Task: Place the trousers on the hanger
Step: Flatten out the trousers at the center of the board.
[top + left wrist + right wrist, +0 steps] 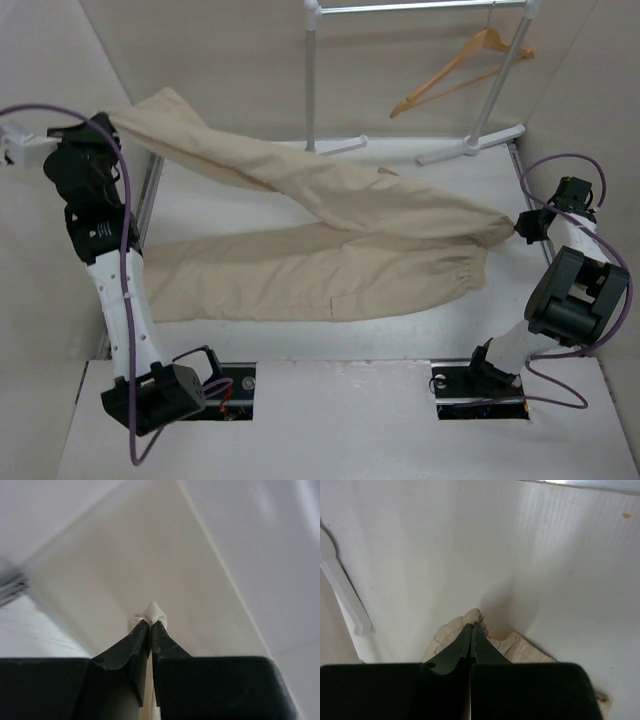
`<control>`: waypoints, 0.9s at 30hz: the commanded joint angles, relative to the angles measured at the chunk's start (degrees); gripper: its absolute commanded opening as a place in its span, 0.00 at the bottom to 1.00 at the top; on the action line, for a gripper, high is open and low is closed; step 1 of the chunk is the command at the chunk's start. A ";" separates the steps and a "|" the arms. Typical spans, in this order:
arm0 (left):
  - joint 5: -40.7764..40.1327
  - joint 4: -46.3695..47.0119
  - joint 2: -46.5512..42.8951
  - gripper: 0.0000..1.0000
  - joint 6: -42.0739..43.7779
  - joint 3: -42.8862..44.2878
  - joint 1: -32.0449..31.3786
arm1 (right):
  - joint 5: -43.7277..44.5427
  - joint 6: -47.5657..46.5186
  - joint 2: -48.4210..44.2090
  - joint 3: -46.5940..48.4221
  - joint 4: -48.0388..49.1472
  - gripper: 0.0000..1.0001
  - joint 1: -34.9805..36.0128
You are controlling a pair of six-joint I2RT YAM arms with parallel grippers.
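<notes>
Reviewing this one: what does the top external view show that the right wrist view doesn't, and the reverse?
Only top external: the hanger hanging at the back, the left gripper pinching one leg end, and the full spread of the trousers. Only right wrist: the fingers pressed together on a bunched fold, close up. Both: the right gripper shut on the trousers.

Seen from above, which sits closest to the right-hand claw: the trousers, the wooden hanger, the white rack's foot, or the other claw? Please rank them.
1. trousers: touching, pinched in the right gripper.
2. rack foot: just behind, at the back.
3. hanger: higher, hanging on the rack.
4. left gripper: far left, across the table, also pinching trousers.
</notes>
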 commanded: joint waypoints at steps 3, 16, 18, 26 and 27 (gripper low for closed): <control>0.68 4.06 5.47 0.04 -1.43 -21.14 7.84 | -1.10 1.92 -1.99 -1.45 4.42 0.00 -0.45; 4.21 1.89 28.86 0.03 -4.77 15.35 -1.63 | -3.12 1.92 1.18 4.70 1.61 0.00 0.08; 4.56 2.15 29.66 0.04 -4.95 21.34 -3.57 | -3.04 2.10 0.91 4.96 1.87 0.00 0.08; 1.40 6.10 30.62 0.12 -4.86 3.22 2.91 | -4.53 1.40 4.15 4.96 3.36 0.00 0.17; 1.22 6.28 30.98 0.16 -4.95 0.48 3.62 | -4.70 1.31 4.77 5.05 3.37 0.00 0.17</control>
